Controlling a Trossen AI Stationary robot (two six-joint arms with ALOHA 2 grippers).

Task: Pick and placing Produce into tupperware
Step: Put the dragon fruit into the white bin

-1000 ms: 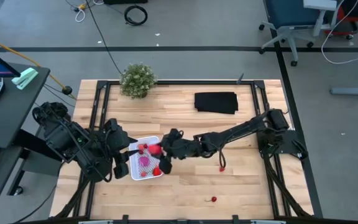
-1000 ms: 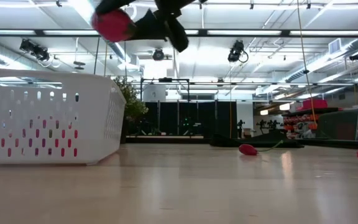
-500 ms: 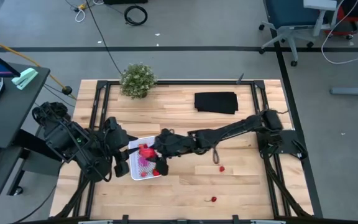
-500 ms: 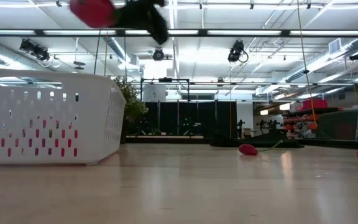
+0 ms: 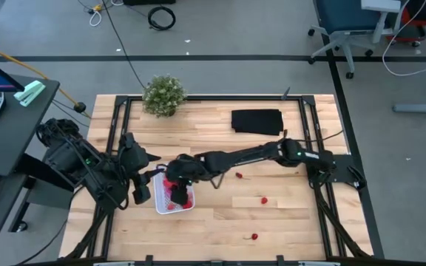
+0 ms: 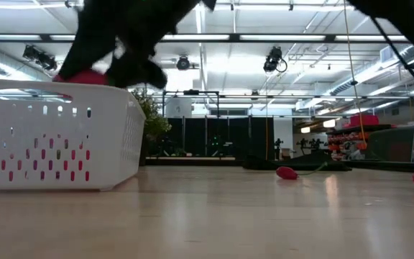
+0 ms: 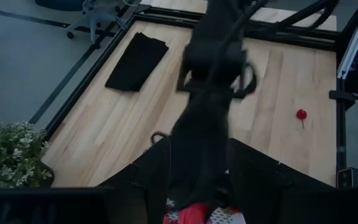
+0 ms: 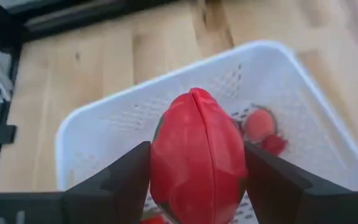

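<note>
My right gripper (image 5: 174,183) reaches from the table's right over the white tupperware (image 5: 191,205) and is shut on the larger red oblong (image 8: 196,149). In the low view the oblong (image 6: 85,77) shows just above the tupperware's rim (image 6: 56,92). Small red pieces (image 8: 261,124) and a magenta one (image 5: 177,196) lie on the dotted base. My left gripper (image 5: 140,189) stands open high above the tupperware's left side, well clear of the wall. Loose red pieces (image 5: 263,199) lie on the table. My right gripper pinches the red oblong's two long sides (image 8: 160,168) between its two fingers (image 8: 124,180). The fingers slant down from the table's right and lie along the oblong. The oblong is lifted clear of the tupperware's base, its free end pointing away from the wrist.
A bushy green plant (image 5: 163,94) stands at the far left and a black cloth (image 5: 257,121) lies at the far right. Red pieces lie at mid-table (image 5: 237,175) and near the front edge (image 5: 254,236). The right arm (image 7: 207,112) runs down the middle of the left wrist view.
My right gripper has carried the red oblong toward the table's left edge, from beside the tupperware's right wall to over its middle. It has then gone down, so the oblong now sits at rim height. My left gripper has stayed high above the tupperware's left side.
</note>
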